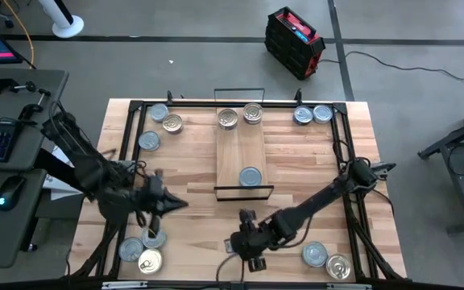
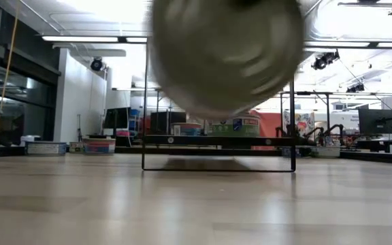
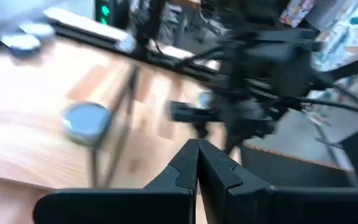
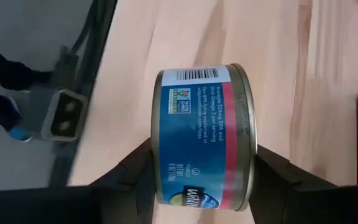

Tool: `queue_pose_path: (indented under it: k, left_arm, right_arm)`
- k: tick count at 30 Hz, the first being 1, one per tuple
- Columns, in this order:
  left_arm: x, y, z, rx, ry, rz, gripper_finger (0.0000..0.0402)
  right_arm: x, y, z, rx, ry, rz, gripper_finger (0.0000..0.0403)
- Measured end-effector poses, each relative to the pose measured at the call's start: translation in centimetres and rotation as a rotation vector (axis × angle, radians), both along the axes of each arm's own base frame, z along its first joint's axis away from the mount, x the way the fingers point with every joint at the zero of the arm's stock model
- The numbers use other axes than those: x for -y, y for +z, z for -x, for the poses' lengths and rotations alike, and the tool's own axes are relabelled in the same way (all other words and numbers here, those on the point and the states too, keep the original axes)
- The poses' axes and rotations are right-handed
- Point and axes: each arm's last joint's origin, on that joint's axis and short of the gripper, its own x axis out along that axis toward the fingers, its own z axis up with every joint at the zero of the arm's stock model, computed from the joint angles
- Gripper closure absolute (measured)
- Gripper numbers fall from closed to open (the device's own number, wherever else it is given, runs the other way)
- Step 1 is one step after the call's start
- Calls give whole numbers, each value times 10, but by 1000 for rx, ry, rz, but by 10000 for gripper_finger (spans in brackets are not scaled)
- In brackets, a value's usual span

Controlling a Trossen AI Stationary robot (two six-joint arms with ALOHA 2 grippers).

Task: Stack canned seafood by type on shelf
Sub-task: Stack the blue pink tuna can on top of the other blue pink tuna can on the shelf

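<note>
The shelf [image 1: 242, 153] is a light-wood plank lying along the table's middle. Two silver-gold cans [image 1: 228, 118] [image 1: 253, 113] stand at its far end and a blue-topped can [image 1: 250, 176] at its near end. My right gripper [image 1: 248, 251] is near the table's front edge, shut on a blue-labelled can [image 4: 201, 137]. That can shows large and blurred in the low view [image 2: 226, 54]. My left gripper [image 1: 180, 203] hangs shut above the table left of the shelf's near end, its fingers [image 3: 197, 158] holding nothing. My right gripper pinches the can between its two fingers, one on each flat face [image 4: 158, 155] [image 4: 252, 155]. The fingers slant down from the table's right. The can stands on edge in the hold, its labelled wall toward the wrist camera, lifted clear of the table.
Loose cans lie on the table: three at the far left [image 1: 159, 113], two at the far right [image 1: 312, 114], three at the near left [image 1: 143, 251], two at the near right [image 1: 326, 259]. Black wire frames [image 1: 244, 193] close the shelf's short ends.
</note>
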Motion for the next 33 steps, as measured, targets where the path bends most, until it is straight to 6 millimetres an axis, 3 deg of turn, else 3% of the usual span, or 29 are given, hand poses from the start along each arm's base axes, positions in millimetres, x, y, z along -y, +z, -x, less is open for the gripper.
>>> queue_pose_path:
  k: [5,10,15,19,24,28,33]
  left_arm:
    - [-22,11,9,10,-2,-80,401]
    - [-32,11,3,-12,-36,-125,401]
    - [-38,5,-10,-58,-45,-111,401]
    - [-43,-2,-19,-110,-21,-132,401]
    - [-52,-8,-28,-146,30,-152,401]
    - [-66,-7,-35,-137,90,-157,401]
    - [-98,-1,-49,-91,200,-150,401]
  right_arm:
    - [-10,15,29,-186,-124,49,238]
    - [-14,13,62,-406,-203,67,238]
    - [-1,13,95,-485,-311,47,238]
    - [33,17,121,-488,-460,46,238]
    - [91,23,148,-416,-652,29,238]
    - [145,23,159,-346,-763,65,238]
    - [212,23,158,-226,-742,127,238]
